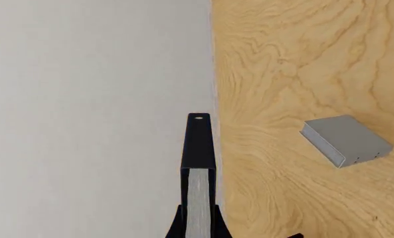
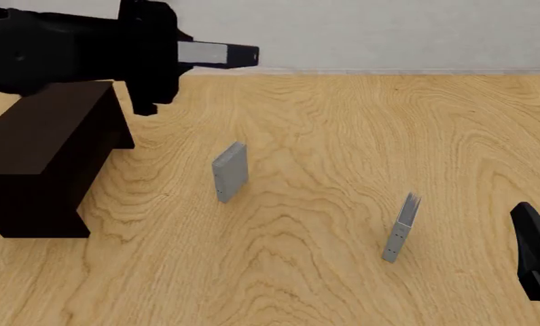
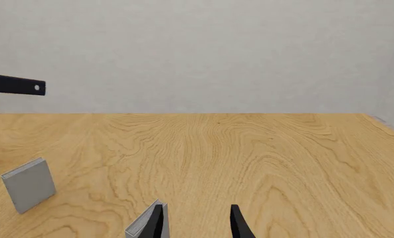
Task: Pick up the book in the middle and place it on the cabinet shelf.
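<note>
The left tool (image 2: pixel 166 58) was clamped on the book (image 2: pixel 217 53), holding it high above the tabletop (image 2: pixel 342 136), beside the cabinet shelf (image 2: pixel 47 153). The right tool (image 3: pixel 197 223) rested low, jaws apart, next to the thin grey book (image 2: pixel 401 227).

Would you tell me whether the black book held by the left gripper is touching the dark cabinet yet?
Apart. In the front view the book sticks out of the left gripper up by the back wall, above and beyond the cabinet, with open background around it.
</note>
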Controlling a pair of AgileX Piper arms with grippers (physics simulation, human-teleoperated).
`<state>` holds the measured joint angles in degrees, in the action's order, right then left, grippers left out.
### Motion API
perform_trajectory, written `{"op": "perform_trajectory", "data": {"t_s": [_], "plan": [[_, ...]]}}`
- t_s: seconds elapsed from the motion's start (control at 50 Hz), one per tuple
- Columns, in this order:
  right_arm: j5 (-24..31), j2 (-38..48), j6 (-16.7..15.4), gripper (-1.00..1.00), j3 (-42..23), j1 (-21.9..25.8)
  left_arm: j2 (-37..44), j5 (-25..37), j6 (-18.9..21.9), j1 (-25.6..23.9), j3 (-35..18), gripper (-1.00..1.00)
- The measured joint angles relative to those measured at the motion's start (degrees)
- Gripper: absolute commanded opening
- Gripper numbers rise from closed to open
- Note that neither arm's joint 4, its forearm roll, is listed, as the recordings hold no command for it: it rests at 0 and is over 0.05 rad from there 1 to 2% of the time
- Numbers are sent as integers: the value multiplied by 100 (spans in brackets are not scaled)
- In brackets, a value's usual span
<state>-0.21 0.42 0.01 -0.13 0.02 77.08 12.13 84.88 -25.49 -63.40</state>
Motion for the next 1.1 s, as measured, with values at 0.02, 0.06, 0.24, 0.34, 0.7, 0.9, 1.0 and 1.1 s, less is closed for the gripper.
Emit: {"op": "perform_trajectory", "data": {"t_s": [0.02, 0.06, 0.24, 0.34, 0.7, 0.9, 1.0, 1.1], "plan": [[0, 0, 0, 100, 0, 0, -28, 5, -2, 30, 19, -100], [0, 0, 0, 100, 0, 0, -83, 18, -7, 96, 55, -100], [0, 0, 0, 100, 0, 0, -314, 108, 4, 398, 204, -100], [0, 0, 0, 100, 0, 0, -413, 146, 18, 600, 261, -100], [0, 0, 0, 100, 0, 0, -703, 143, 51, 1485, 254, -100], [0, 0, 1, 100, 0, 0, -807, 146, 23, 1975, 283, -100], [0, 0, 0, 100, 0, 0, -851, 105, 91, 2242, 377, -100], [0, 0, 0, 100, 0, 0, -900, 71, 145, 2474, 491, -100]]}}
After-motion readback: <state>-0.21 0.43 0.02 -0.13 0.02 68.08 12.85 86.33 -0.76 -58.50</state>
